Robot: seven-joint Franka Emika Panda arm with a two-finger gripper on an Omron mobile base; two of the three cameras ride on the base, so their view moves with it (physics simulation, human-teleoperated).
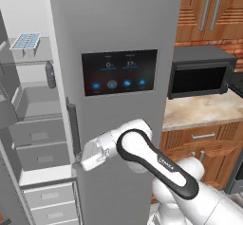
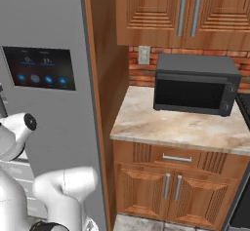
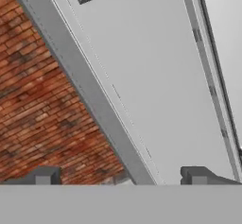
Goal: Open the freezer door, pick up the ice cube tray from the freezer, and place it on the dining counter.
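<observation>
A: Starting at the far left of the left base view, what lies out beyond the gripper [image 3: 120, 176]?

B: The freezer [image 1: 33, 110] stands open, up and left of the hand. The ice cube tray [image 1: 25, 41] sits on its top shelf, well above the gripper and well apart from it. A dark bottle [image 1: 50, 75] stands just below that shelf, and grey drawers [image 1: 40, 145] run down at about the hand's height.

A: And the gripper itself?

B: In the hand view its fingertips [image 3: 45, 175] stand wide apart with nothing between them. A grey door edge [image 3: 80, 76] runs slantwise ahead of them, brick to one side, pale panel to the other; I cannot tell if that is the freezer door.

A: To the right of the hand?

B: The grey door with the touchscreen [image 1: 119, 72] is just behind it. Further right, well apart, a black microwave [image 2: 195, 84] sits on a marbled counter [image 2: 176, 127] under wood cabinets [image 2: 180, 13].
</observation>
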